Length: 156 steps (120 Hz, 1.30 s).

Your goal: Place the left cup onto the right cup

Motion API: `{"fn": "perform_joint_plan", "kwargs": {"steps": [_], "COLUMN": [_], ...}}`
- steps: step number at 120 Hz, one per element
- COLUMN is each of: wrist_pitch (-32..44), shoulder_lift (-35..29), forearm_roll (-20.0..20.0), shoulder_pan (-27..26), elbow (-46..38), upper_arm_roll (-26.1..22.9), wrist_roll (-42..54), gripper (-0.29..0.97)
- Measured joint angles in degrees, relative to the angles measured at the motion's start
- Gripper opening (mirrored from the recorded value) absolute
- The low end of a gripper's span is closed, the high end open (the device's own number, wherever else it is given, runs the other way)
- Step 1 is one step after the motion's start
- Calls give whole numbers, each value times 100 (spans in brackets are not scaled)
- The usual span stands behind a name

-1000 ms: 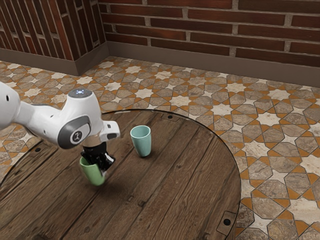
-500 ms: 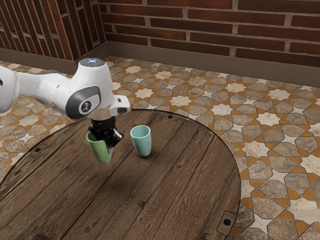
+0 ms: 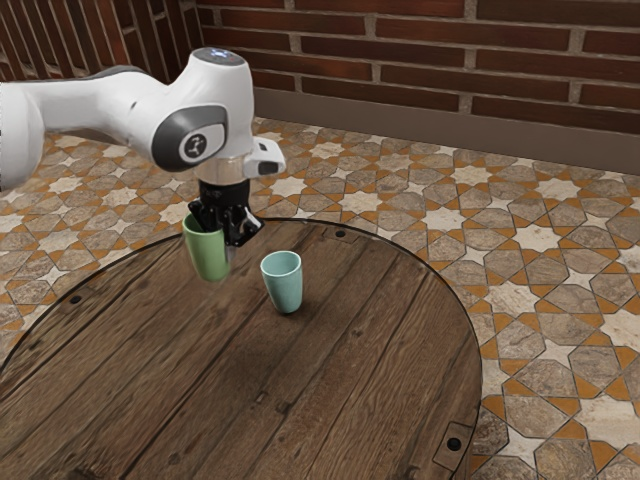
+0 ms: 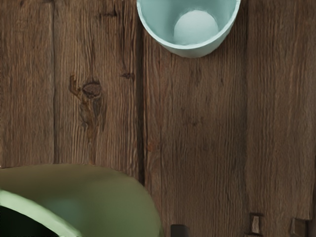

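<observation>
- The gripper (image 3: 226, 229) was closed on the green cup (image 3: 207, 251), clamping the cup's wall at the rim on the side toward the exterior view's right.
- The green cup hung upright, or nearly so, clear of the wooden table (image 3: 330, 400), with its mouth facing up.
- The teal cup (image 3: 282, 281) stood upright on the table, near the green cup on the exterior view's right and lower than it. The two cups were apart.
- In the wrist view, the green cup (image 4: 94, 197) sat directly under the hand, and the teal cup (image 4: 195, 27) lay ahead of it across bare planks (image 4: 197, 148), its open mouth visible.
- Task status, as judged: grasp and lift were done. Carrying the green cup over the teal cup, lowering it onto or into the mouth and releasing it were not yet done.
- Obstructions: nothing stood on the table between the two cups. The path appeared free.
- Surroundings: a tiled floor (image 3: 520, 230) and a brick wall (image 3: 450, 60) lay beyond the table, well away from the work area.
- Risk, as judged: the off-centre rim grip could leave the cup tilting at release.
</observation>
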Motion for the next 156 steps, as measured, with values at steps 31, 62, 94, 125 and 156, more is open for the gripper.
{"fn": "perform_joint_plan", "kwargs": {"steps": [31, 62, 94, 125, 156], "wrist_pitch": [-147, -319, -511, -607, -616], "shoulder_lift": [508, 807, 1112, 1360, 1748], "forearm_roll": [220, 291, 547, 734, 918], "shoulder_pan": [16, -51, -117, -131, -156], "elbow": [637, 1099, 1621, 1848, 2288], "upper_arm_roll": [-55, -294, -388, -368, -392], "wrist_roll": [-112, -224, -317, -355, -374], "gripper": [-10, -10, -10, -10, -10]}}
